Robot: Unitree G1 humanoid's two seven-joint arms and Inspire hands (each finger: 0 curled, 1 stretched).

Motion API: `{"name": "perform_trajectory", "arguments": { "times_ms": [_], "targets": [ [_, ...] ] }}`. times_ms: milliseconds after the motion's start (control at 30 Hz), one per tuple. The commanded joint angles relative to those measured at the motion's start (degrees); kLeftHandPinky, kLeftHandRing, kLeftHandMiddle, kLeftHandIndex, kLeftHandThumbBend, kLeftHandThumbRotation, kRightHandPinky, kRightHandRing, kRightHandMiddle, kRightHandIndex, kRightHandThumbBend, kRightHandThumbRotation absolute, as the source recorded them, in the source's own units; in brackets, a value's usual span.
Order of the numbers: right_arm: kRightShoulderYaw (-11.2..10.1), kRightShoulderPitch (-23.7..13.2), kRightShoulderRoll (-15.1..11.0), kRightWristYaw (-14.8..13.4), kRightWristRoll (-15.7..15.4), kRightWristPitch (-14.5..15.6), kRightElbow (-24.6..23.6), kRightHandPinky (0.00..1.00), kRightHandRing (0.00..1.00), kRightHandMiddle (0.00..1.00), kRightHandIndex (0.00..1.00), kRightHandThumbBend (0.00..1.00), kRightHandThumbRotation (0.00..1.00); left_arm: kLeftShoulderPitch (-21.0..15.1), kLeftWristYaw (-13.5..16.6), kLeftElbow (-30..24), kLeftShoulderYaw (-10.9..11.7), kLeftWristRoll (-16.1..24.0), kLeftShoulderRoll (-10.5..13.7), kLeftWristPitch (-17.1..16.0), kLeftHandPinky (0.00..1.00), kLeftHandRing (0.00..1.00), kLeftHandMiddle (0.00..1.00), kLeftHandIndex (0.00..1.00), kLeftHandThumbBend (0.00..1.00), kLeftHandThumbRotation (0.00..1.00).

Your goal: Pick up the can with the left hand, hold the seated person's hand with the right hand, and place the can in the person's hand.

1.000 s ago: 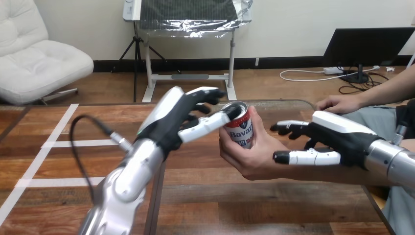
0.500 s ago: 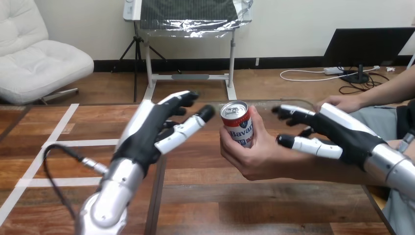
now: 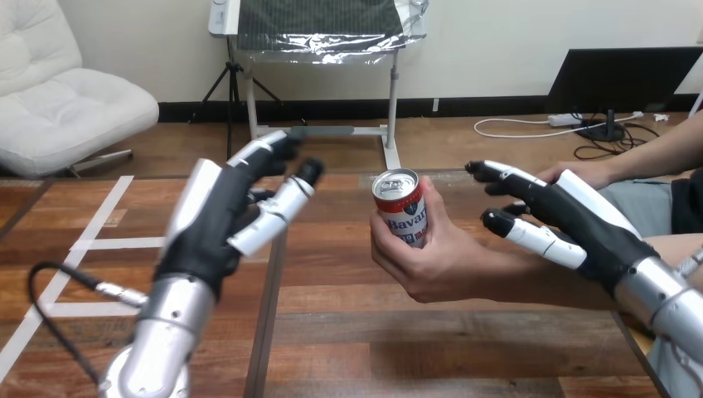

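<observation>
A red-and-white can (image 3: 403, 207) stands upright in the person's hand (image 3: 427, 257), whose fingers and thumb wrap round it above the table's middle. My left hand (image 3: 224, 215) hovers to the left of the can, apart from it, open with its fingers straight. My right hand (image 3: 572, 220) is raised at the right, above the person's forearm (image 3: 530, 286) and clear of it, open with fingers spread.
The wooden table (image 3: 348, 332) spreads below, with white tape lines (image 3: 99, 245) at its left. The person's other hand (image 3: 572, 174) rests at the far right edge of the table. A black cable (image 3: 58, 282) loops from my left forearm.
My left hand drew back from the can to the left. My right hand rose. The can stays in the person's hand.
</observation>
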Motion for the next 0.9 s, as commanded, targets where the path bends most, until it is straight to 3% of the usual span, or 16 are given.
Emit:
{"name": "perform_trajectory", "arguments": {
  "times_ms": [0, 133, 267, 533, 667, 867],
  "targets": [
    [-2.57, -0.29, 3.07, -1.59, 3.1, -4.2, -2.94, 0.83, 0.91, 0.91, 0.91, 0.96, 1.0, 0.73, 1.54, -5.67, 3.14, -2.57, -1.24, -0.59, 0.66, 0.81, 0.83, 0.83, 0.42, 0.83],
    [-3.04, 0.25, 3.67, -1.06, 4.41, -6.99, -3.18, 0.84, 0.91, 0.91, 0.91, 0.94, 1.0, 2.21, 1.38, -7.51, 4.05, -3.18, -0.48, -0.91, 0.67, 0.83, 0.84, 0.83, 0.39, 0.88],
    [-3.64, 1.71, 4.44, -0.65, 6.42, -7.35, -5.67, 0.84, 0.91, 0.91, 0.92, 0.95, 1.0, 4.18, 1.35, -9.92, 5.5, -4.83, -0.72, -1.1, 0.71, 0.85, 0.85, 0.85, 0.36, 0.92],
    [-4.53, 4.57, 5.37, -0.11, 9.32, -8.06, -10.24, 0.83, 0.9, 0.91, 0.91, 0.95, 1.0, 7.04, 0.94, -13.27, 7.54, -8.85, -1.08, -2.17, 0.82, 0.88, 0.86, 0.87, 0.19, 0.99],
    [-4.94, 6.25, 5.76, 0.66, 11.04, -8.47, -12.83, 0.83, 0.9, 0.91, 0.9, 0.95, 1.0, 8.75, 1.11, -15.63, 8.07, -8.96, -0.64, -1.9, 0.85, 0.87, 0.85, 0.86, 0.1, 0.99],
    [-5.36, 8.66, 6.33, 1.7, 13.7, -8.38, -16.03, 0.84, 0.9, 0.9, 0.9, 0.94, 1.0, 10.97, 0.98, -17.99, 8.64, -9.72, -0.66, -2.61, 0.87, 0.84, 0.84, 0.85, 0.14, 1.0]
  ]
}}
